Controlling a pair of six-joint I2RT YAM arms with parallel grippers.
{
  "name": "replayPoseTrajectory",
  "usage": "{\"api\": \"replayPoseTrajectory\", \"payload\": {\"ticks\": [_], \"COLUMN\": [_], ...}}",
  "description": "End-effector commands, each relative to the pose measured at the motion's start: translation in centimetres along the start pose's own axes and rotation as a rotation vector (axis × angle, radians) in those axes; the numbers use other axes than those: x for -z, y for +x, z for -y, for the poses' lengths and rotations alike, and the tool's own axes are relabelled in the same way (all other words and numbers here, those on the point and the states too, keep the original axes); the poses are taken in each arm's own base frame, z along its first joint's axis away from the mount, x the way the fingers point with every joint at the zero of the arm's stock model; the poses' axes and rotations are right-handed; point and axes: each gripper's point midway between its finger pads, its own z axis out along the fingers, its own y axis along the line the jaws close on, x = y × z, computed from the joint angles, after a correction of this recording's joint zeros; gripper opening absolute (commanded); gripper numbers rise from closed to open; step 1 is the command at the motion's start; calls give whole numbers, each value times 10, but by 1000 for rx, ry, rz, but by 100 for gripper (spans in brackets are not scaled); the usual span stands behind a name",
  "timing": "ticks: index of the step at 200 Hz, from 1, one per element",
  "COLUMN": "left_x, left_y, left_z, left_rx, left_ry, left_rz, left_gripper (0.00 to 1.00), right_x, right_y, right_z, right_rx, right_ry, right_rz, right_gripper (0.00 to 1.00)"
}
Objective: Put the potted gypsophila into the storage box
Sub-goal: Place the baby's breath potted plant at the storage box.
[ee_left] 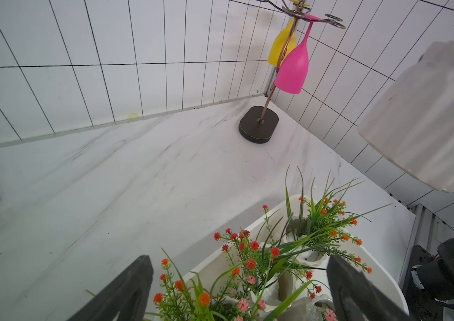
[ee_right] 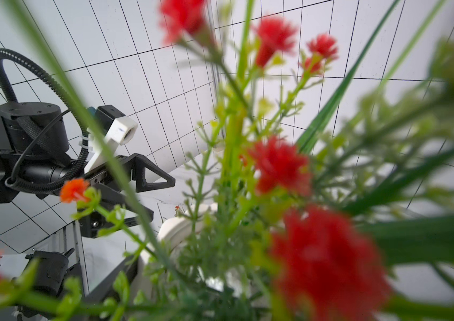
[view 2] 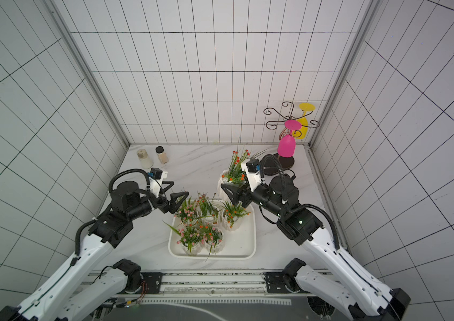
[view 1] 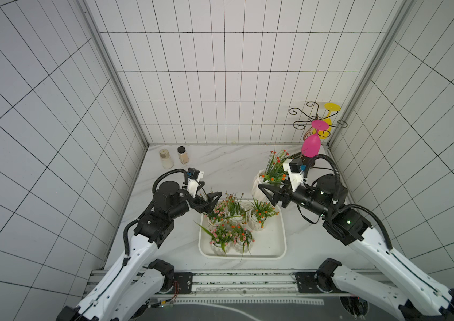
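The storage box (view 1: 271, 254) (view 2: 243, 253), a shallow white tray, lies at the table's front centre with several potted gypsophila (view 1: 221, 236) (view 2: 231, 214) (ee_left: 307, 250) standing in its left and far parts. Another potted gypsophila (view 1: 259, 186) (view 2: 225, 181) (ee_left: 428, 119) with orange flowers hangs above the tray's far right corner, my right gripper (view 1: 264, 185) (view 2: 228, 186) shut on its white ribbed pot. Its stems fill the right wrist view, where the pot rim (ee_right: 181, 225) shows. My left gripper (view 1: 212, 192) (view 2: 180, 188) (ee_left: 239, 259) hovers open over the tray's far left corner, holding nothing.
Two lidded seasoning jars (view 1: 166, 159) (view 1: 183, 154) stand at the back left. A scrolled metal rack on a dark oval base (ee_left: 259, 125) in the back right corner carries a pink glass (view 1: 310, 146) and a yellow glass (view 1: 328, 122). Tiled walls enclose three sides.
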Motion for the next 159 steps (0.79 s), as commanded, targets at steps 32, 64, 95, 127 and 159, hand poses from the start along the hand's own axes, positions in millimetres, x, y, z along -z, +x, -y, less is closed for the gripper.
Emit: {"api": "replayPoseTrajectory", "payload": {"ticks": [32, 64, 95, 127, 159], "left_x": [7, 7, 5, 5, 4], "left_y": [-6, -5, -4, -5, -5], "left_z": [-12, -12, -9, -7, -6], "left_rx": [-30, -32, -29, -31, -29], "left_ry": [-84, -81, -60, -51, -38], "left_rz": [6, 1, -2, 0, 2], "left_gripper": [97, 97, 97, 97, 97], "right_x": [30, 42, 52, 60, 64], "right_y": [20, 34, 46, 62, 84], "right_z": [-16, -22, -24, -27, -33], "right_rx": [115, 107, 71, 64, 128], "right_ry": [-70, -99, -101, -114, -164], "right_rz": [29, -12, -35, -72, -120], "right_gripper": [64, 63, 63, 61, 61]}}
